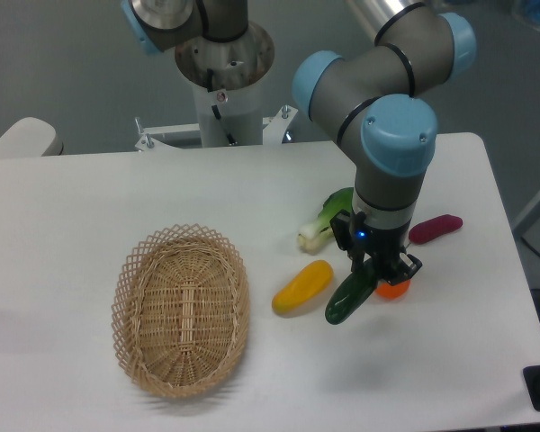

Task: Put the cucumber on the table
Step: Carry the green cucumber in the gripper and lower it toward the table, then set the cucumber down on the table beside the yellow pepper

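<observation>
The dark green glossy cucumber (pixel 349 298) hangs tilted, its upper end between the fingers of my gripper (pixel 378 273), its lower end pointing down-left well above the white table (pixel 90 207). The gripper is shut on the cucumber's upper end. Its lower tip does not touch the tabletop. The gripper is at the right middle of the table, right of the yellow vegetable.
An oval wicker basket (pixel 182 310) lies at the left front. A yellow vegetable (pixel 302 286) lies just left of the cucumber. A bok choy (pixel 326 220) lies behind it. A small orange thing (pixel 393 289) sits under the gripper, a dark red vegetable (pixel 436 228) to its right.
</observation>
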Tool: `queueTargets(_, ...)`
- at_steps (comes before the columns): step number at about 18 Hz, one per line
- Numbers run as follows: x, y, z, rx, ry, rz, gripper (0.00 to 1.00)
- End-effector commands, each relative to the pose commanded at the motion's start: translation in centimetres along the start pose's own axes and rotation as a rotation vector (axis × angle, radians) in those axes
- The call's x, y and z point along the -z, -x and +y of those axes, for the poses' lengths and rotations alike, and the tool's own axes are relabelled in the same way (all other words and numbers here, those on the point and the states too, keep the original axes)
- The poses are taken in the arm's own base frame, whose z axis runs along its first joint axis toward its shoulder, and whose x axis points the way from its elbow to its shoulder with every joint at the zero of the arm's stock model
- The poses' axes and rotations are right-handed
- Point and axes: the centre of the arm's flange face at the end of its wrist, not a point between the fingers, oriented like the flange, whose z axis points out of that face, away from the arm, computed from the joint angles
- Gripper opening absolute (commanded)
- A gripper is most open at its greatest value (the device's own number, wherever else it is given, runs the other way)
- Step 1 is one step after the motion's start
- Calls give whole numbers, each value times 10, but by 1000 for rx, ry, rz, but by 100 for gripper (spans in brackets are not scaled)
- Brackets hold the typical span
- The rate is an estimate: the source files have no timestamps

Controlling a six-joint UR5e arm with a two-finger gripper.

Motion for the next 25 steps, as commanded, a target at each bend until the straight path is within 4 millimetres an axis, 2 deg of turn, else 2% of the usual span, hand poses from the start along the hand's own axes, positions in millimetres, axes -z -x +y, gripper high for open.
queueTargets(6, 5, 4, -5, 6, -9, -13, 24)
queueTargets(9, 4, 8, -10, 107, -15, -17, 24)
queueTargets(12, -4, 10, -38, 157, -34, -38, 24)
queueTargets(14, -18, 10, -56, 237, -56, -67, 24)
queueTargets(18, -57, 11, -82, 215, -91, -125, 24)
queueTargets(20, -80, 17, -84, 171, -89, -136, 24)
queueTargets(22, -102, 17, -83, 47, -65, -119, 24)
queueTargets(25, -130, 19, -71, -64, -24, -89, 24)
